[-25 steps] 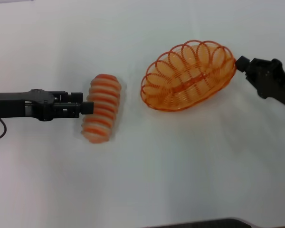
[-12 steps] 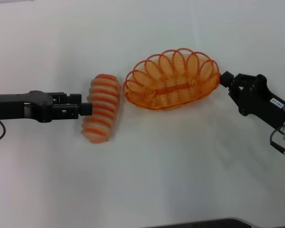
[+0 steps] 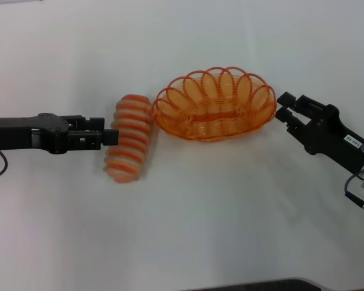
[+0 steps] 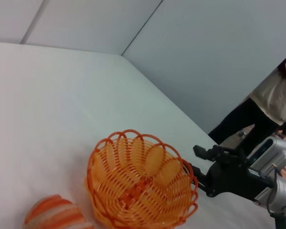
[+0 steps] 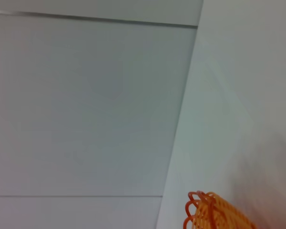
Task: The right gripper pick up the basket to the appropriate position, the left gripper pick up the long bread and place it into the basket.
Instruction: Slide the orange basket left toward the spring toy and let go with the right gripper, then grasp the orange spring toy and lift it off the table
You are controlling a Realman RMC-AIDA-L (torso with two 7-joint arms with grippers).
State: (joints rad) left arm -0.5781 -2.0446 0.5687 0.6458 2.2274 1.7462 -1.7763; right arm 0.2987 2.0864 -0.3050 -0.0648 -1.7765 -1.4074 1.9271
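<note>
right gripper (image 3: 284, 104) just let go of the basket (image 3: 215, 104), jaws open, basket placed beside long bread (image 3: 129, 138); left gripper (image 3: 111, 137) open just over the bread's edge, not gripping.

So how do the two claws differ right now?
The left claw reaches in level and hovers just over the long bread's edge; the right claw comes in at an angle, open, just clear of the basket. Both are black.
</note>
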